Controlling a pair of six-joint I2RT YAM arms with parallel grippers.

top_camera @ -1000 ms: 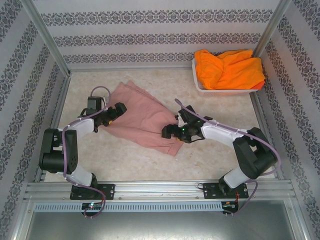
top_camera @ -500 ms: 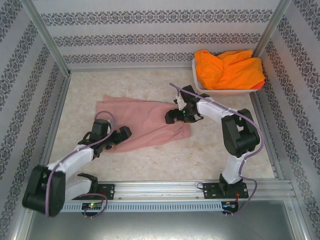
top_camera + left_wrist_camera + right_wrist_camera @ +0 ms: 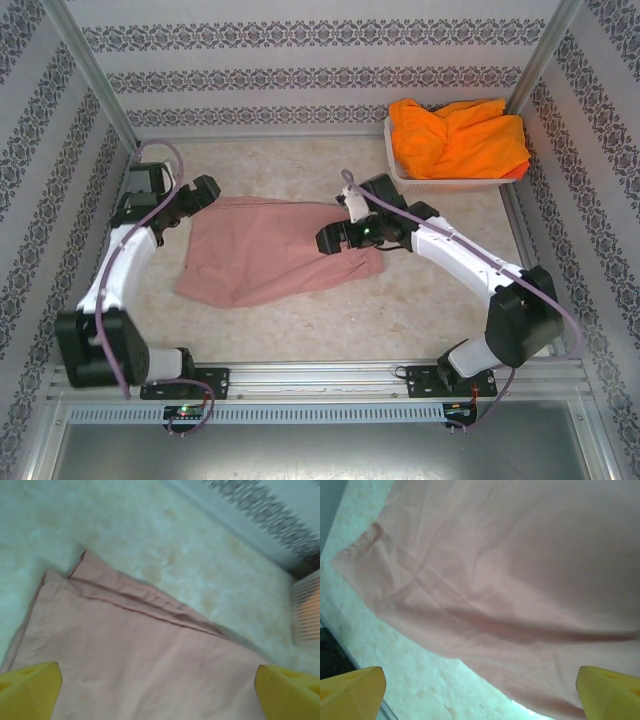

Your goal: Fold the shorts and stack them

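Marbled beige bench (image 3: 420,300) inside patterned walls is what I'm working over. The dusty pink shorts (image 3: 275,262) lie spread fairly flat in the middle of it, a little left of centre. The orange shorts (image 3: 460,140) are heaped in the white lattice basket (image 3: 440,184) at the far right corner.

Both tools hang empty. The left end effector (image 3: 205,190) is wide open just off the far left corner of the pink cloth; on its wrist view the yellow fingertips (image 3: 30,690) stand far apart, with nothing between them but the fabric below. The right end effector (image 3: 328,240) is spread just as wide above the right end of the pink shorts, gripping nothing.

I'd judge this cloth light, limp and thin. It will sag and crease from wherever I lift it, and a single pinch would let it bunch. The stitched band (image 3: 145,607) along the far edge looks the firmest place to take hold, so I'd pinch one corner with each tool to keep the edge taut through the fold.

Count: one pink pair on the bench and one basket. The orange heap holds at least one pair, probably more, but I cannot separate them from up here.
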